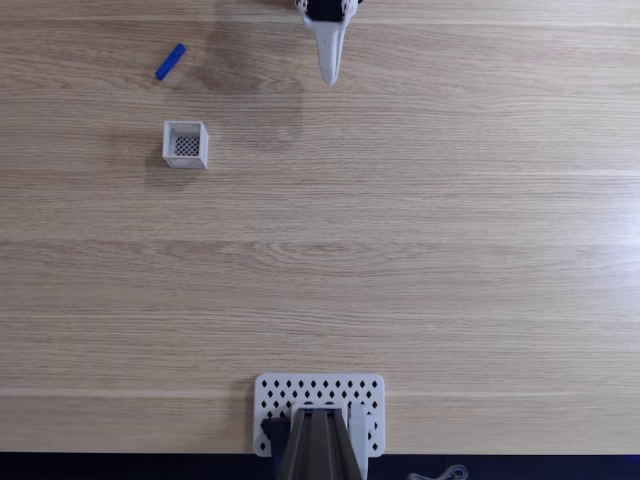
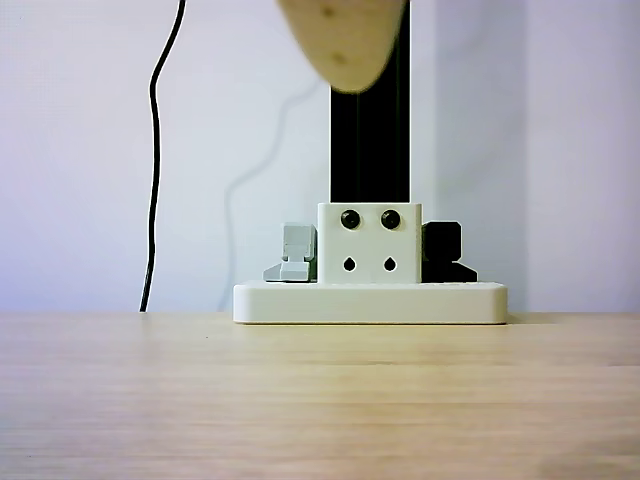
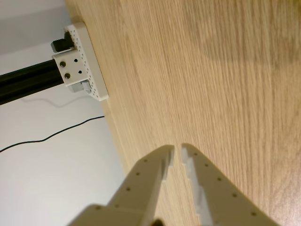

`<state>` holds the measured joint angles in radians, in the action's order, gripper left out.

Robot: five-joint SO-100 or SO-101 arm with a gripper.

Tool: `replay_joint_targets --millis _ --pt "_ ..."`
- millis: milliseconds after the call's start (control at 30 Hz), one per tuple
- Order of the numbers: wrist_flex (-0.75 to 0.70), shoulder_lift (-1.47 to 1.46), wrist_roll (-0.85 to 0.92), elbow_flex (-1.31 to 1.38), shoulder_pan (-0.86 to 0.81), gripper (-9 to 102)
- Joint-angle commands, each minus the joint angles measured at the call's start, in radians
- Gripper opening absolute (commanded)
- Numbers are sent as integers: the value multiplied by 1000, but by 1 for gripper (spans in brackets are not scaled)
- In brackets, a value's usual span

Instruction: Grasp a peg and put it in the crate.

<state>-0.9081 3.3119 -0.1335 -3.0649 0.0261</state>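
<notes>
Top of fixed view: tool (image 1: 329, 78) nearly closed, empty, well right of peg (image 1: 170, 61). Risk: peg angled, crate (image 1: 186, 144) close below; misaligned descent could nudge either.

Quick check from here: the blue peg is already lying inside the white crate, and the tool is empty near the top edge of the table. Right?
Not quite. In the fixed view the blue peg lies on the bare table, above the white crate and apart from it; the crate holds nothing. The rest stands: the tool is empty near the top edge.
</notes>
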Motion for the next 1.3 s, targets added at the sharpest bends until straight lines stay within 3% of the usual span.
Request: replay_joint_targets --millis 0,767,1000,1100,1267 --pt "-5 20 0 6 8 -1" --pt "5 9 2 12 0 -1" --pt "87 -244 12 104 -9 0" --pt "169 -403 115 172 -14 0" --pt "242 -652 511 298 -137 0"
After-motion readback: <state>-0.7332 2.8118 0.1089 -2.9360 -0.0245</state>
